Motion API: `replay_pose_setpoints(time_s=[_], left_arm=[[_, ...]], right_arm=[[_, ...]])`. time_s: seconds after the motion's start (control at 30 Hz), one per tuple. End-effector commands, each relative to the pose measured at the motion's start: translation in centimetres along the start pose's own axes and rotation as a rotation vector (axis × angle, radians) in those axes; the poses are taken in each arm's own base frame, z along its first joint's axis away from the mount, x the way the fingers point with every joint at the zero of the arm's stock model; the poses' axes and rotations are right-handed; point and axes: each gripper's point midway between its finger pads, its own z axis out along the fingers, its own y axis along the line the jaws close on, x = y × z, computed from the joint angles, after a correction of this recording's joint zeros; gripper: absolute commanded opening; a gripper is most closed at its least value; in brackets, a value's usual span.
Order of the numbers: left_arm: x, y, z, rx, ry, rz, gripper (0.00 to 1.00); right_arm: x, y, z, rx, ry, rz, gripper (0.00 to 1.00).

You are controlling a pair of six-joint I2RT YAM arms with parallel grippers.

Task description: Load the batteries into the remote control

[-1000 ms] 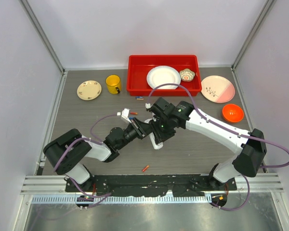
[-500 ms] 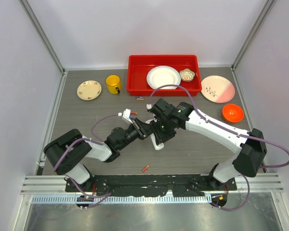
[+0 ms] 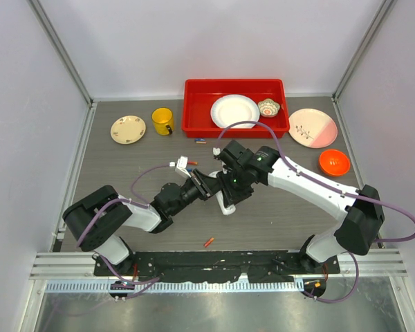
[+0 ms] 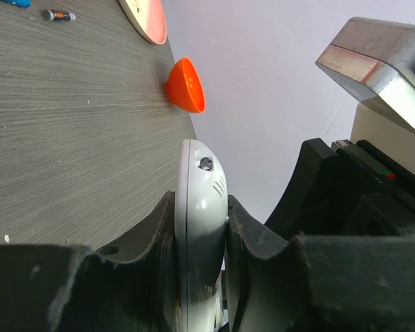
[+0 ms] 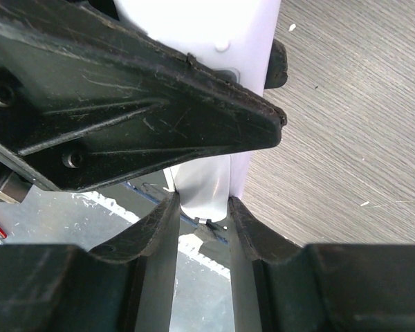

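Black-and-white left arm (image 3: 142, 216) and right arm (image 3: 304, 183) filled frame centre, blocking passage. Red rectangular plastic tray (image 3: 197, 111) walled upper centre. Small orange battery (image 3: 209, 242) lay lower centre. Grey wood-grain tabletop (image 3: 117, 166) was open at centre-left.

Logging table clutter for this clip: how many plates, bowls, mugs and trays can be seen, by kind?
Plates: 3
Bowls: 2
Mug: 1
Tray: 1
Total: 7
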Motion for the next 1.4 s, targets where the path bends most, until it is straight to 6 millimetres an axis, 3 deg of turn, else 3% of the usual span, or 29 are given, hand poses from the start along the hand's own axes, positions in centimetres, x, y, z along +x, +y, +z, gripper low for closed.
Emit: replay_pose_setpoints(time_s=[0.0, 0.33, 1.03, 1.37], left_arm=[[-0.4, -10.5, -1.2, 0.394, -0.003, -0.019, 0.00], [-0.3, -10.4, -1.1, 0.391, -0.001, -0.021, 0.00], [-0.1, -9.4, -0.4, 0.364, -0.004, -0.009, 0.00], [0.1, -8.6, -0.1, 0.342, -0.004, -0.009, 0.00]], right_arm=[[-5.3, 1.1, -0.7, -0.050, -0.226, 0.006, 0.31], [-5.5, 1.2, -1.3, -0.053, -0.241, 0.004, 0.41], [-5.5, 1.9, -2.1, -0.088, -0.242, 0.001, 0.51], [-5.7, 2.8, -3.6, -0.134, -0.265, -0.009, 0.54]])
